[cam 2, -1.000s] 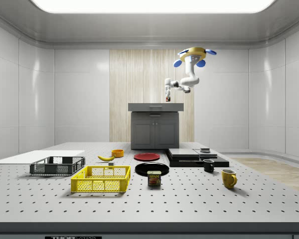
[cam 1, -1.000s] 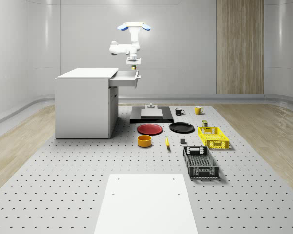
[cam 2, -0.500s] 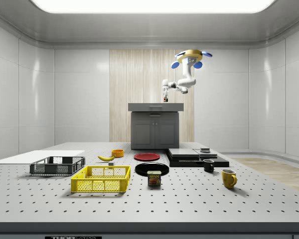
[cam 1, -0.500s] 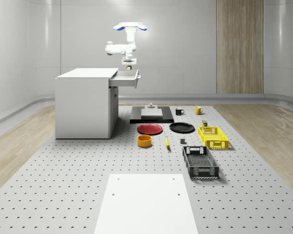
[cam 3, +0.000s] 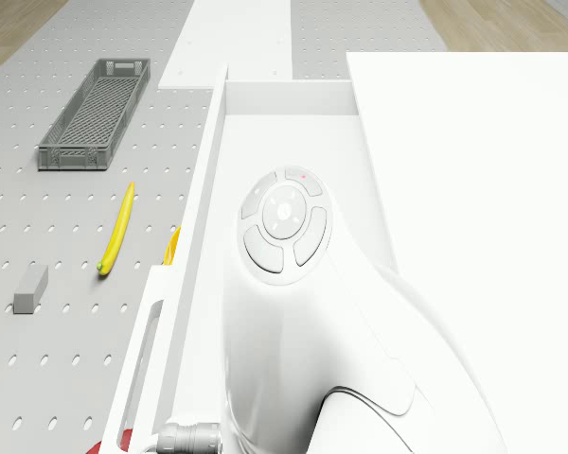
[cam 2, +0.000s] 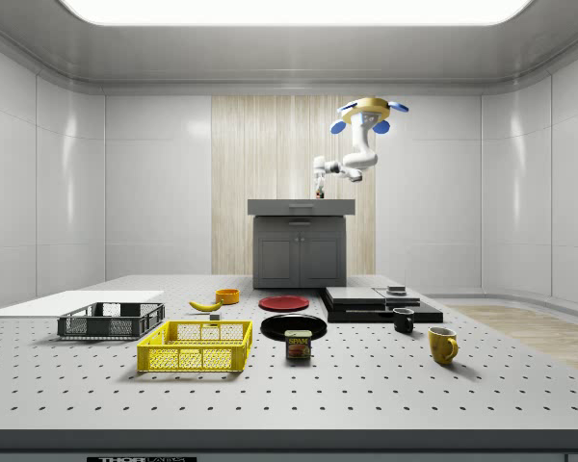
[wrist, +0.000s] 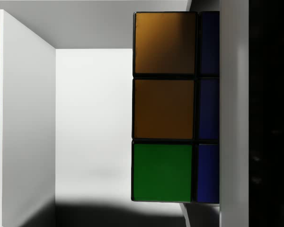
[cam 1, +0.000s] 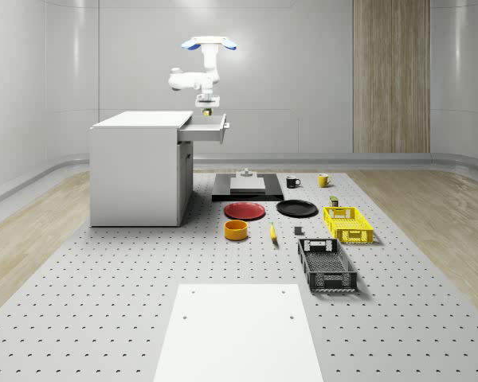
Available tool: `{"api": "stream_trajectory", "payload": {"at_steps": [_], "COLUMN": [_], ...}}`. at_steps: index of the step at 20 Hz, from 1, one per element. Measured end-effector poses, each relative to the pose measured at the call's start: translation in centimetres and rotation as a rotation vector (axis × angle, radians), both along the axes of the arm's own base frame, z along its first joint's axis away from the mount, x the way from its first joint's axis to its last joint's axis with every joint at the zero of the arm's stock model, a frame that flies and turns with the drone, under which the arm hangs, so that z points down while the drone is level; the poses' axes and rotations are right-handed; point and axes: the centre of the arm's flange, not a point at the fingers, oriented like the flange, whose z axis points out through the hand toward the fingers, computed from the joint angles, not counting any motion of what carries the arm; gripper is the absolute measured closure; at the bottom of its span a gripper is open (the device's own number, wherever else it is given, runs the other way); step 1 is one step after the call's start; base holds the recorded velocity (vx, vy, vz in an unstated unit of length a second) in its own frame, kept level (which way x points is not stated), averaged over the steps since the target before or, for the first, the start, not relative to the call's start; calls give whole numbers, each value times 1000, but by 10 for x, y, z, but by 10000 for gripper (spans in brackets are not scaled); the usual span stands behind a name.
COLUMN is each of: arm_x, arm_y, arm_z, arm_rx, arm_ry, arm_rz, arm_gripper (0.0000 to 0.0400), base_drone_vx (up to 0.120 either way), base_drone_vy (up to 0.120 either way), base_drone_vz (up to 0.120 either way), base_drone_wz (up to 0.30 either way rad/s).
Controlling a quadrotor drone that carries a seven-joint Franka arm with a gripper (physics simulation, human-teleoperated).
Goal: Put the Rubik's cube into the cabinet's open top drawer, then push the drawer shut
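Observation:
The drone [cam 1: 209,42] hovers above the white cabinet's [cam 1: 139,171] open top drawer [cam 1: 204,129]. Its arm hangs down over the drawer, and my gripper [cam 1: 206,108] is shut on the Rubik's cube [cam 1: 206,114] just above the drawer's rim. In the side view the gripper [cam 2: 318,191] sits right over the cabinet top [cam 2: 301,205]. The wrist view has the cube [wrist: 163,109] close up, with orange, green and blue squares, above the drawer's white floor [wrist: 92,123] and side wall [wrist: 26,127]. In the drone view the arm's wrist [cam 3: 284,222] covers part of the drawer's inside [cam 3: 284,99].
On the table past the cabinet lie a red plate [cam 1: 244,210], a black plate [cam 1: 296,208], an orange bowl [cam 1: 236,230], a banana [cam 1: 272,232], a yellow basket [cam 1: 347,224], a dark crate [cam 1: 327,265] and two mugs [cam 1: 323,181].
The drone and arm have shifted toward the whole-scene view's left, carrying the cube from above the drawer's front edge to further over the drawer. The cube stays gripped.

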Motion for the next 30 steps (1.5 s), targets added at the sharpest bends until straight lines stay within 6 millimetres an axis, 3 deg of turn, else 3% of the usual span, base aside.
{"api": "stream_trajectory", "payload": {"at_steps": [12, 24, 25, 30], "arm_x": [0, 0, 0, 0], "arm_y": [0, 0, 0, 0], "arm_z": [52, 90, 92, 90], "arm_rx": [0, 0, -1, -4], "arm_ry": [0, -1, 0, 1], "arm_rz": [4, 0, 0, -2], "arm_gripper": [80, 80, 53, 16], "base_drone_vx": [0, 0, 0, 0], "base_drone_vy": [0, 0, 0, 0], "base_drone_vz": [0, 0, 0, 0], "base_drone_wz": [0, 0, 0, 0]}}
